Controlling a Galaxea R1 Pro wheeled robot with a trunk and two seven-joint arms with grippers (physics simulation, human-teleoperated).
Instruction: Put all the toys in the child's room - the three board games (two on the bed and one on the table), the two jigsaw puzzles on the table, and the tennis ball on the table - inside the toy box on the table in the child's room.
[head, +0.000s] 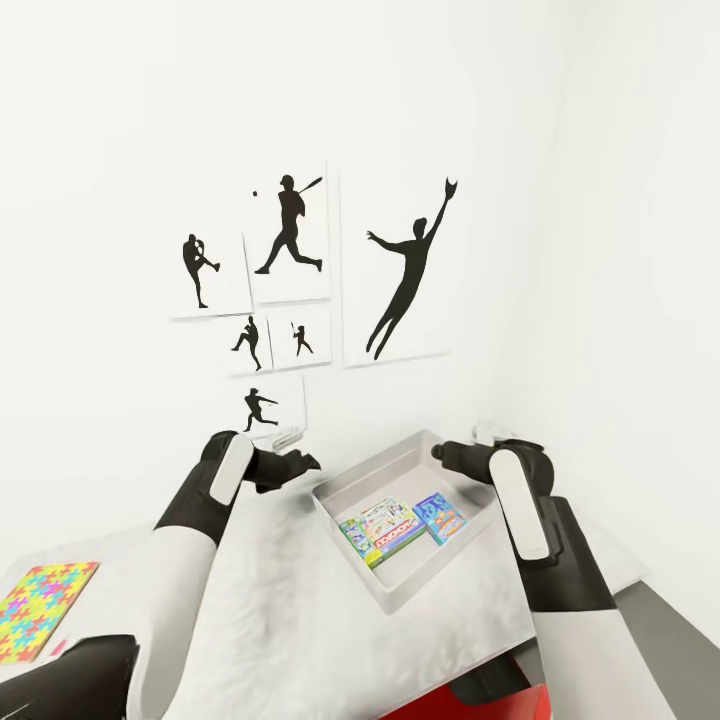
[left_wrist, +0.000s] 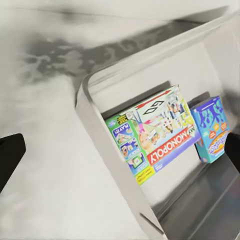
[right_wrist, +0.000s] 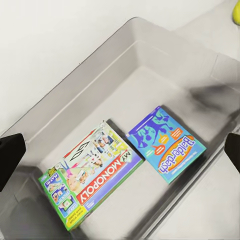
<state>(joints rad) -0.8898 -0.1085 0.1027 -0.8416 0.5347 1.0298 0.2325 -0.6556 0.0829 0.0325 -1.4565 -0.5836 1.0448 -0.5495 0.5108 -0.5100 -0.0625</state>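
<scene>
I see two board games (right_wrist: 120, 170) flat in the toy box (head: 372, 470); both my grippers hover wide, empty. Jigsaw puzzle (head: 40, 610) probably next: approach low.

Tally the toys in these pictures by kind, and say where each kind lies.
Board games: 2, the Monopoly box and the blue box, both flat in the toy box.
Jigsaw puzzles: 1, on the table at.
Tennis balls: 1, a yellow-green edge outside the box.
Total: 4 toys.
</scene>
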